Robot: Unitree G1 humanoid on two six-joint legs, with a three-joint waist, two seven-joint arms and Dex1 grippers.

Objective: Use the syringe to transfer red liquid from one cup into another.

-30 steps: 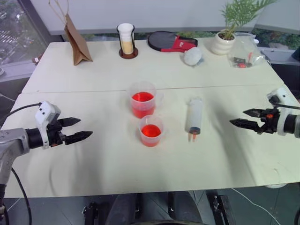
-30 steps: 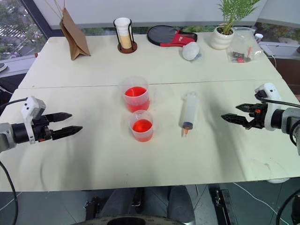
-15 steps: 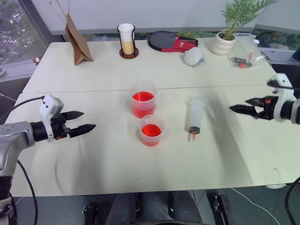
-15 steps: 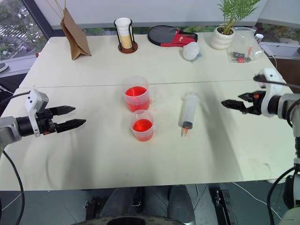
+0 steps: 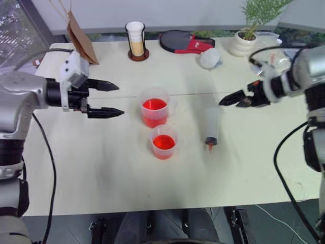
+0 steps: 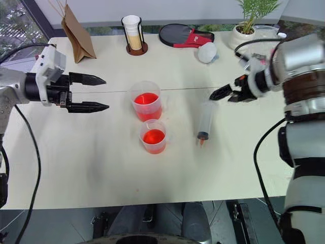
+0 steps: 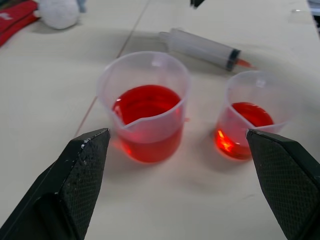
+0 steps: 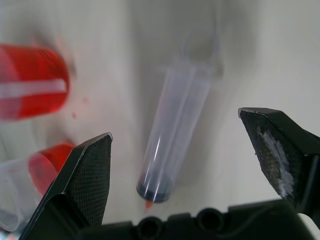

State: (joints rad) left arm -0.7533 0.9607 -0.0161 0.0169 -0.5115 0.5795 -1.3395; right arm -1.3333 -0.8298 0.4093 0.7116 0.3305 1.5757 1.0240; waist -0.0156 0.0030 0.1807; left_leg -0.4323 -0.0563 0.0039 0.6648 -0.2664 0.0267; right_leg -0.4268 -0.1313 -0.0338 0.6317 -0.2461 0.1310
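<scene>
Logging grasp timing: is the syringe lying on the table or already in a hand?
The syringe lies flat on the table, orange tip toward the robot; the open right hand is near it, not touching.

The table (image 5: 91,170) carries a larger cup (image 5: 155,107), a smaller cup (image 5: 163,142) and a syringe (image 5: 213,127).

A clear syringe (image 5: 212,127) lies flat just right of centre, its dark plunger seal down by the orange tip, which points toward the lower edge. At centre a larger cup (image 5: 154,107), clear and upright, holds red liquid. A smaller cup (image 5: 163,142) stands just below it, also holding red liquid.
</scene>
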